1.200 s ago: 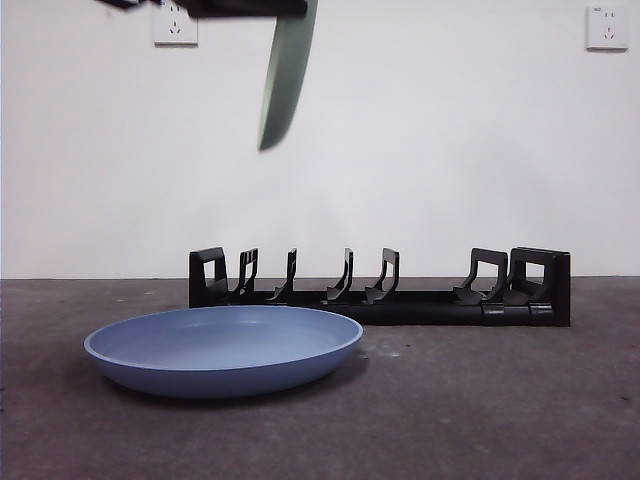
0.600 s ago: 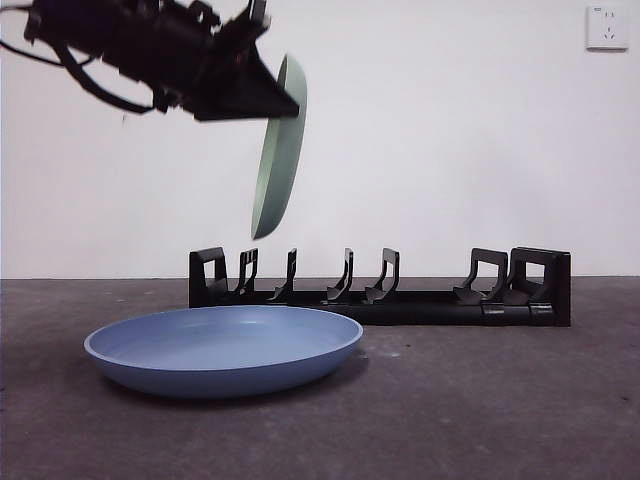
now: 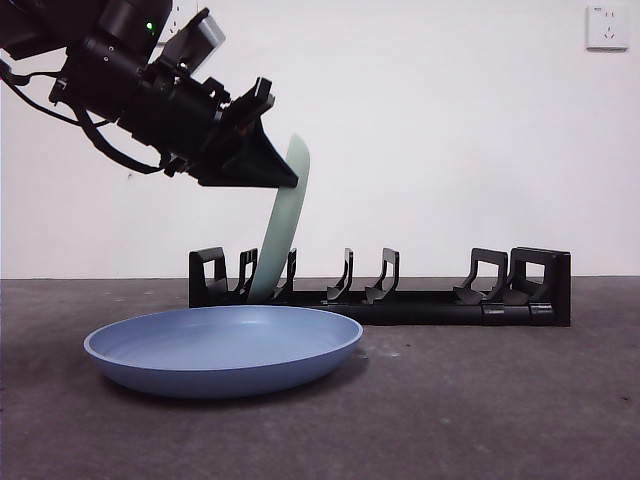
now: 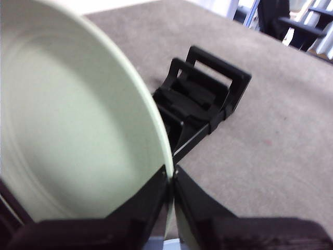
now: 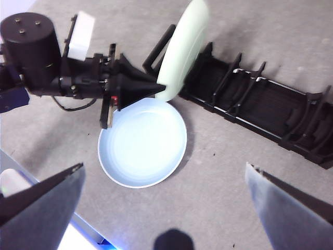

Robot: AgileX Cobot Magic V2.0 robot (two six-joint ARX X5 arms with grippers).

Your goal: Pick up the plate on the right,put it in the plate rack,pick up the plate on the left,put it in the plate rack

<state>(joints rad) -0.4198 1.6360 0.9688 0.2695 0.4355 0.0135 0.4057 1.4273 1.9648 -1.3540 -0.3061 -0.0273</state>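
Note:
My left gripper is shut on the rim of a pale green plate, coming in from the upper left. The plate stands on edge, tilted, its lower rim down among the prongs near the left end of the black plate rack. The left wrist view shows the green plate pinched between my jaws, with the rack's blocky end beyond. A blue plate lies flat in front of the rack. My right gripper hangs open high above, looking down on the blue plate, rack and green plate.
A white wall with a socket rises right behind the rack. Several free prong slots run along the rack's middle and right. The table's edge passes close to the blue plate in the right wrist view.
The left arm has come down with the green plate, from high above the rack to where its lower rim sits among the left prongs. The blue plate has not moved.

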